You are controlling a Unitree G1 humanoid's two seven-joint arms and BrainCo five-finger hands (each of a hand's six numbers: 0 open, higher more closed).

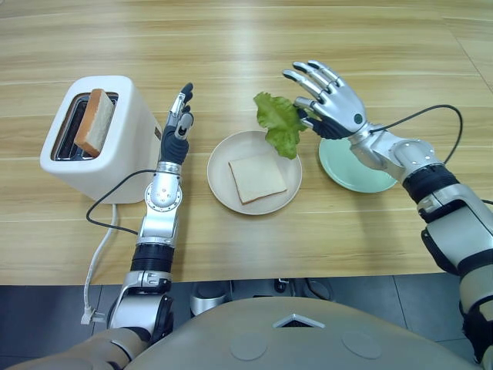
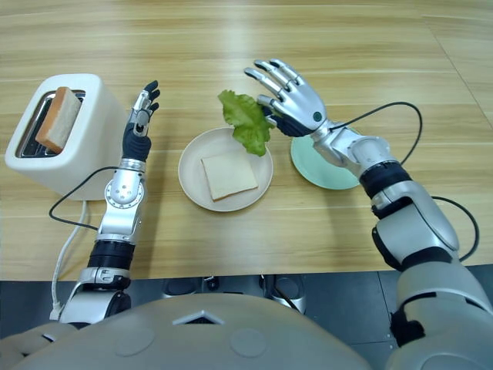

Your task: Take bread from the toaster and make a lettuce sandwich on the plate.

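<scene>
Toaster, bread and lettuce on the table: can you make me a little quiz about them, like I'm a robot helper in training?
1. True or false: the lettuce already lies on the bread slice on the beige plate.
2. Pick one: which of the robot's hands pinches the lettuce? A) its left B) its right C) both
3. Fill in: the other bread slice stands in the ___.

Key
1. False: the lettuce hangs in the air and is not on the bread.
2. B: the right hand holds it.
3. The toaster.
</scene>
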